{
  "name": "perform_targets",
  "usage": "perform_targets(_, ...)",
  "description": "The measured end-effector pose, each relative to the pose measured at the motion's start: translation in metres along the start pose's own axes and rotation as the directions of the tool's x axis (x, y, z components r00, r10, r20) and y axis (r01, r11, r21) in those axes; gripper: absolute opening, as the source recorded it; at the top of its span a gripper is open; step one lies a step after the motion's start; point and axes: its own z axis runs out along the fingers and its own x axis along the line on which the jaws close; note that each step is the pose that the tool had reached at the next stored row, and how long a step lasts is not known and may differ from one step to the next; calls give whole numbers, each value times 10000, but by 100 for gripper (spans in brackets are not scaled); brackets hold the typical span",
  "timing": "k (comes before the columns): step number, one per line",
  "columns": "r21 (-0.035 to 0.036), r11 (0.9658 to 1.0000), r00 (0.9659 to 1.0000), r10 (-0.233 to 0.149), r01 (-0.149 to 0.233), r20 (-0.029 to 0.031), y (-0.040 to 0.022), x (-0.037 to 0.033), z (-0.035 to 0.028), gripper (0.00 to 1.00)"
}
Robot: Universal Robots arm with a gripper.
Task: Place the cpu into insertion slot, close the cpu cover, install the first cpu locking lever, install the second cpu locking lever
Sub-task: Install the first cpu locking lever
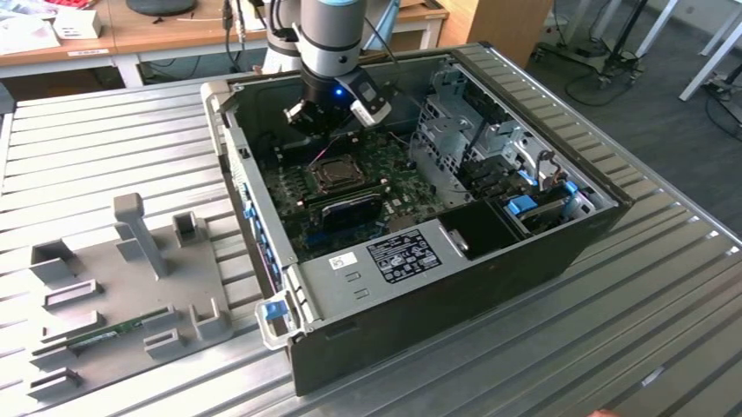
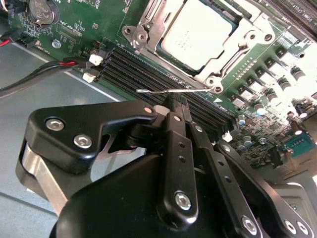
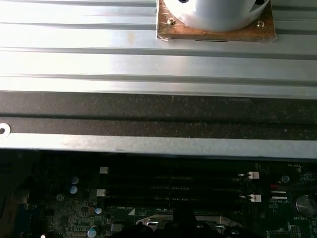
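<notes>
The cpu [image 2: 198, 34], a dull grey square, lies in the insertion slot [image 1: 336, 174] on the green motherboard. The silvery cpu cover [image 2: 237, 42] is folded down around it, and its rim frames the chip. A thin wire locking lever [image 2: 158, 91] juts out past the socket's corner, over the black memory slots [image 2: 148, 69]. My gripper [image 2: 174, 101] is shut, with its fingertips just beneath that lever's free end and nothing between them. In the exterior view the gripper [image 1: 328, 135] hangs inside the open computer case, just behind the socket.
The case walls [image 1: 249, 174] enclose the board. A drive cage [image 1: 458, 130] and cables [image 2: 44, 69] flank the socket. In the first wrist view, the case wall [image 3: 158, 119] stands beyond the memory slots [image 3: 173, 191]. A grey fixture tray [image 1: 128, 278] lies at the exterior view's left.
</notes>
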Motion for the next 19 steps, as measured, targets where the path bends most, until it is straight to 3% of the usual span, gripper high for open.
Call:
perform_targets(6, -59, 10000, 10000, 3, -3, 3, -1, 1, 6, 11)
perform_targets(19, -61, 10000, 10000, 4, -4, 2, -8, -2, 34, 11)
